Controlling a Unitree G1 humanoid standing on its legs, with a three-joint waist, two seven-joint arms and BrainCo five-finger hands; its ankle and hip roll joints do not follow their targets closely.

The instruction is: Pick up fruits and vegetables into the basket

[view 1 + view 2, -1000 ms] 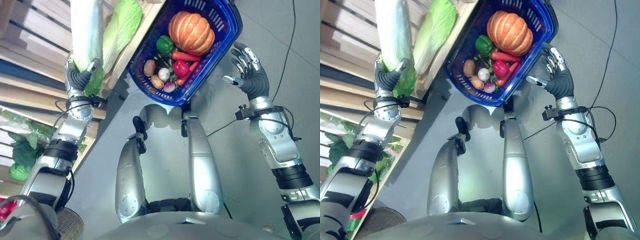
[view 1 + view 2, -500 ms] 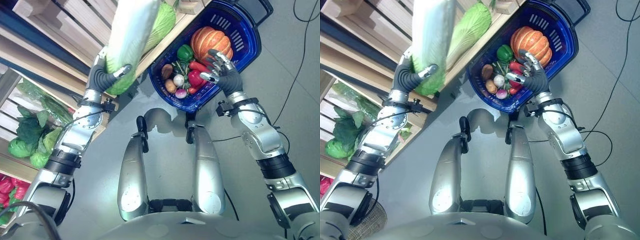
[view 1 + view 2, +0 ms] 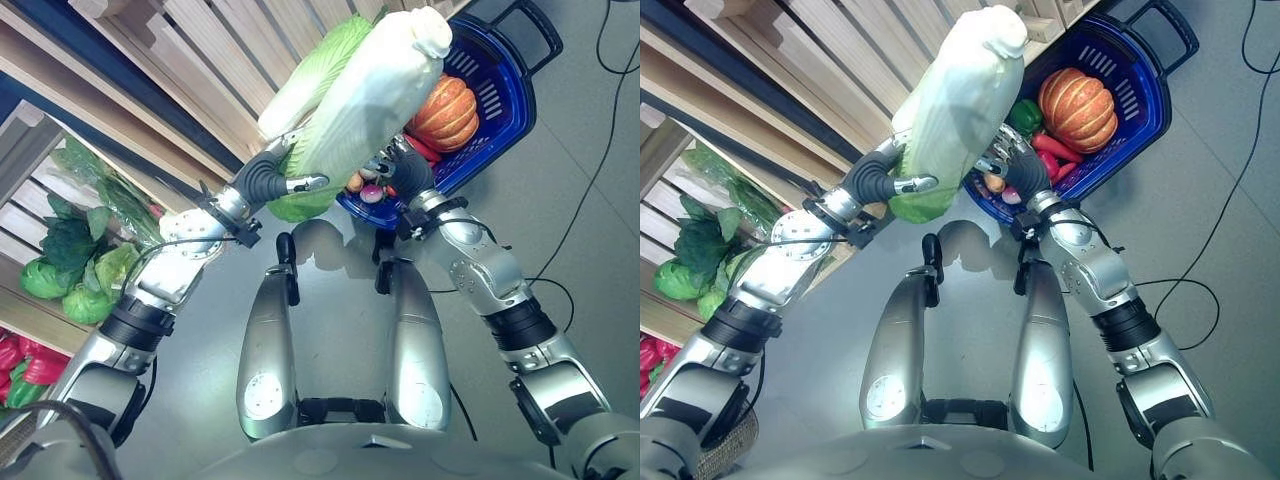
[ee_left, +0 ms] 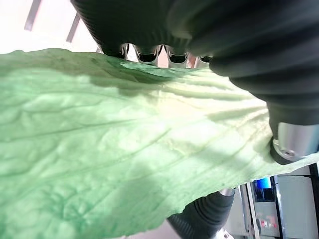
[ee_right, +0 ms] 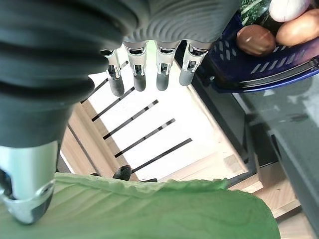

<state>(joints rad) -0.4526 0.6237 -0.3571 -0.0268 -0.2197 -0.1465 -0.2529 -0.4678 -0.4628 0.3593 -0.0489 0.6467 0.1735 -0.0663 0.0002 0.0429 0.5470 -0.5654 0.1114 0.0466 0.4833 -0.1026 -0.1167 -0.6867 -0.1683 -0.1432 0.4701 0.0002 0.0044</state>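
Two hands meet near the upper middle of the left eye view. The left hand point(image 3: 268, 180) has its fingers and thumb curled round the leafy green end of a long napa cabbage point(image 3: 365, 95), which slants up to the right, its white end lying across the blue basket point(image 3: 500, 120). The basket sits upper right with a pumpkin point(image 3: 443, 108) inside. The right hand point(image 3: 403, 172) sits just under the cabbage by the basket's near rim; from here I cannot tell how its fingers lie. A second napa cabbage point(image 3: 310, 75) rests on the slatted wooden shelf point(image 3: 190, 60), and leafy greens point(image 3: 70, 265) fill a lower shelf at left.

In the right eye view the same cabbage covers the basket's left part; a green pepper point(image 3: 1025, 115) and red peppers point(image 3: 1055, 150) lie beside the pumpkin.

In the left wrist view the cabbage's veined green leaf crosses the frame, with the fingers point(image 4: 149, 54) behind it at the top and the thumb point(image 4: 294, 144) pressed on it at right.

In the right wrist view the fingers point(image 5: 137, 74) hang straight and apart, holding nothing; the green leaf lies along the bottom, and potatoes point(image 5: 256, 40) show in the basket at upper right.
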